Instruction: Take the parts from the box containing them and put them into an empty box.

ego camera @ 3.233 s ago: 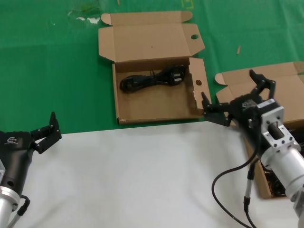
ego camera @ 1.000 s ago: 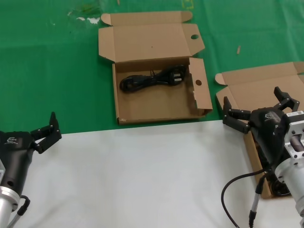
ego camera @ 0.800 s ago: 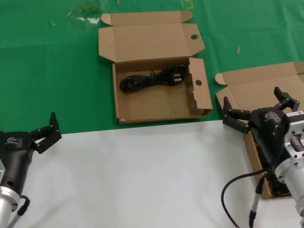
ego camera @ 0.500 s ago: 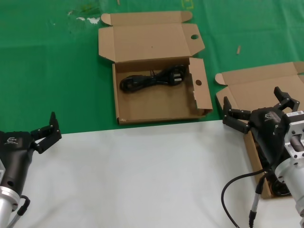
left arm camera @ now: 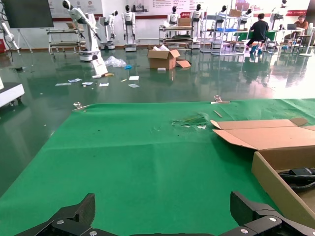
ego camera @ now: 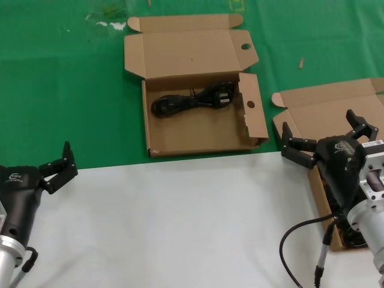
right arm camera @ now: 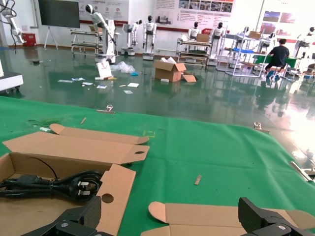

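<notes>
The box with round holes (ego camera: 198,129) lies open at the middle of the green mat, and one black power cord (ego camera: 192,101) lies in it near the lid. The plain-lidded box (ego camera: 318,108) is at the right, its tray mostly hidden under my right arm; a dark bundle (ego camera: 350,233) shows in it. My right gripper (ego camera: 318,124) is open and empty above that box's lid. My left gripper (ego camera: 57,161) is open and empty at the lower left. The right wrist view shows the cord (right arm camera: 54,184) and the plain lid's ear tab (right arm camera: 160,211).
A white sheet (ego camera: 180,222) covers the near part of the table, and the green mat (ego camera: 72,90) covers the far part. Small scraps (ego camera: 111,24) lie at the mat's far edge. The holed box's wall (left arm camera: 275,179) shows in the left wrist view.
Since the oldest frame my right gripper has moved from beside the holed box back to the right, over the plain-lidded box. In the last second nothing has moved.
</notes>
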{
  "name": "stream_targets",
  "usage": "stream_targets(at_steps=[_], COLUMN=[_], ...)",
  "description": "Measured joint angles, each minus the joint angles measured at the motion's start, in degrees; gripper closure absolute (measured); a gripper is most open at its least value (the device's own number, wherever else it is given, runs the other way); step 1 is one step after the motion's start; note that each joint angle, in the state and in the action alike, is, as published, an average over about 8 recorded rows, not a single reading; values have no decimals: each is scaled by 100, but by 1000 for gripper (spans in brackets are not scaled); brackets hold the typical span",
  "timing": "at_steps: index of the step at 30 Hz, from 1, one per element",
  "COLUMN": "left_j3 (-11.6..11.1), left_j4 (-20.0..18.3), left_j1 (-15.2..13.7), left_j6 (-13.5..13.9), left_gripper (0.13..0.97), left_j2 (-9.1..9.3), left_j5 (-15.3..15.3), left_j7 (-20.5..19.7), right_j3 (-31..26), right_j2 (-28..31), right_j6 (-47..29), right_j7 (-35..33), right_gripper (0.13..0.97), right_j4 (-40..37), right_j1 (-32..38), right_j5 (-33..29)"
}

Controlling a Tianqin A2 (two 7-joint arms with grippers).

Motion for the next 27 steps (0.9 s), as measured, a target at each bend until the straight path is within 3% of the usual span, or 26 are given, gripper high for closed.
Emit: stream_targets(at_steps=[27], left_j3=[0], left_j4=[0], left_j1=[0], left_j6=[0], left_gripper=[132], left_j2=[0], left_j5=[0], left_j7=[0], right_j3=[0], right_j2=[0], right_j6=[0], right_j7=[0], right_gripper=[129], right_j4=[0], right_j1=[0], right_j5=[0])
